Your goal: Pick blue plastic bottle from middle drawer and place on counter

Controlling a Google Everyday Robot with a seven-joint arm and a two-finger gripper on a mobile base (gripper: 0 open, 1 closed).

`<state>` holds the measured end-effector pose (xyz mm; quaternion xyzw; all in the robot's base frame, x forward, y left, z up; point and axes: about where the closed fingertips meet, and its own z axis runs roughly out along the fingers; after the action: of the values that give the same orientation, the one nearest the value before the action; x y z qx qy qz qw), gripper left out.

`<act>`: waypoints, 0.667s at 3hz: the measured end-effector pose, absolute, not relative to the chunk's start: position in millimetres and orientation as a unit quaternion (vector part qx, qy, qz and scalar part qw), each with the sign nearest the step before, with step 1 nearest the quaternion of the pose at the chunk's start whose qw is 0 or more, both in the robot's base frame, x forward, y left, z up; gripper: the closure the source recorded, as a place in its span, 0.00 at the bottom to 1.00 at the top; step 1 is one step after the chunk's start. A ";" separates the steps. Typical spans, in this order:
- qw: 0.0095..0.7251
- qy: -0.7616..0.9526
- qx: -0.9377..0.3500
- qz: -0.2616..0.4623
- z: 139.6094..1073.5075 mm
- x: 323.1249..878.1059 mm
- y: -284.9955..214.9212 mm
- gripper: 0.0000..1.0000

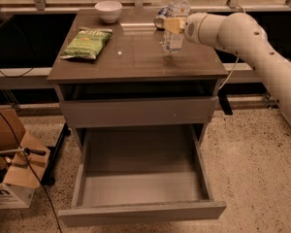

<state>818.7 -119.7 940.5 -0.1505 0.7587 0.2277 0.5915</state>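
The blue plastic bottle (175,33), clear with a white cap, stands upright at the back right of the counter (136,62). Its base is at or just above the surface. My gripper (171,25) reaches in from the right and is shut around the bottle's middle. The middle drawer (141,211) is pulled wide open below and shows nothing inside.
A green chip bag (86,42) lies on the counter's left side and a white bowl (108,9) sits at the back. A small dark object (159,21) is behind the bottle. The top drawer (138,111) is slightly open. Cardboard boxes (14,178) and cables are on the floor at left.
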 end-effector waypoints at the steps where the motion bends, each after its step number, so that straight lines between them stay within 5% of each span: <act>1: 0.596 0.760 -0.142 0.218 922.5 833.5 -125.5 1.00; 2: 0.602 0.759 -0.116 0.218 903.9 845.6 -131.2 0.81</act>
<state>845.6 -131.2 903.9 -0.1164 0.7592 0.2178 0.6021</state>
